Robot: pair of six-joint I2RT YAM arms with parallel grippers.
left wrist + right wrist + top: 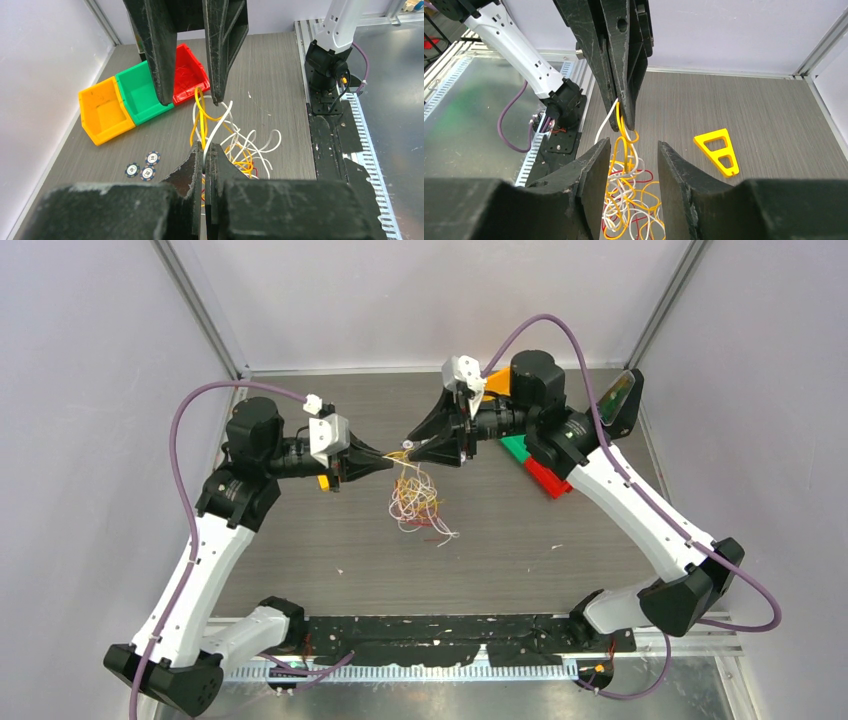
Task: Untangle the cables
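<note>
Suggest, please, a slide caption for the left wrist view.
Left gripper pinches tangled cables; open right gripper straddles the strands opposite.

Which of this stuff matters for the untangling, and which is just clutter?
In the job: cables; left gripper, shut on them; right gripper, open.
Lying about: orange bin; green bin; red bin; poker chips; yellow triangle frame.

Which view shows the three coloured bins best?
Left wrist: the bins show all three open tops, orange, green, red. Top external catches only pieces, the rest hidden by the right arm; right wrist shows none.
</note>
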